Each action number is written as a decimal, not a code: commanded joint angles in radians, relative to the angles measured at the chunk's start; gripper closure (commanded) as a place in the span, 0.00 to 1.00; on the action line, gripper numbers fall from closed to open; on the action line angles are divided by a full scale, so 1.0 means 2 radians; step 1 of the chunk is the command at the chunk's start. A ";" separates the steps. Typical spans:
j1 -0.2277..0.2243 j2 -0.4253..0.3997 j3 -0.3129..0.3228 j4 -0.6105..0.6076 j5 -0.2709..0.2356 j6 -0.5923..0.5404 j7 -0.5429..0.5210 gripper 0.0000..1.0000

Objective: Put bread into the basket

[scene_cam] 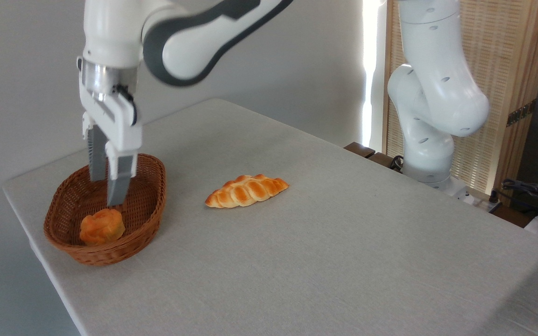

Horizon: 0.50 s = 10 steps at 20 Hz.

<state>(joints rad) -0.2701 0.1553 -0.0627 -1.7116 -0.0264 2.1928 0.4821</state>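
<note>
The white arm's base stands at the right, beside the far edge of the worktop (343, 233), in front of a slatted wooden screen (507, 70). From there the arm rises out of the top of the picture and comes back into view at the upper left, where a thick white and grey link slopes down to the wrist. The wrist points down at a slant, so the pincer (108, 191) hangs tilted over the basket (147, 205) near the worktop's left corner. Its two grey fingers (118, 184) are spread fully open, and they grip nothing. The nearer fingertip ends just above the bread (102, 227), and the picture does not show whether it touches the bun's top. The bread, a small round orange bun with a lumpy top, lies inside the basket at the end nearest the camera, close against the woven wall. The basket is oval, brown and woven, with sloping sides, and it sits flat on the pale cloth that covers the worktop. To its right, well apart from it, a longer braided golden loaf (246, 190) with pointed ends lies on the cloth, slanting up toward the right. Dark cables and gear show at the far right edge.
</note>
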 commanded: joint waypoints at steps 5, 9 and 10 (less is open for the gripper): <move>0.045 -0.048 0.030 0.078 0.004 -0.262 0.052 0.00; 0.048 -0.062 0.069 0.077 -0.004 -0.287 0.101 0.00; 0.049 -0.062 0.070 0.077 -0.009 -0.287 0.100 0.00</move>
<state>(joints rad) -0.1718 0.0421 0.0434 -1.5638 -0.0250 1.6464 0.6503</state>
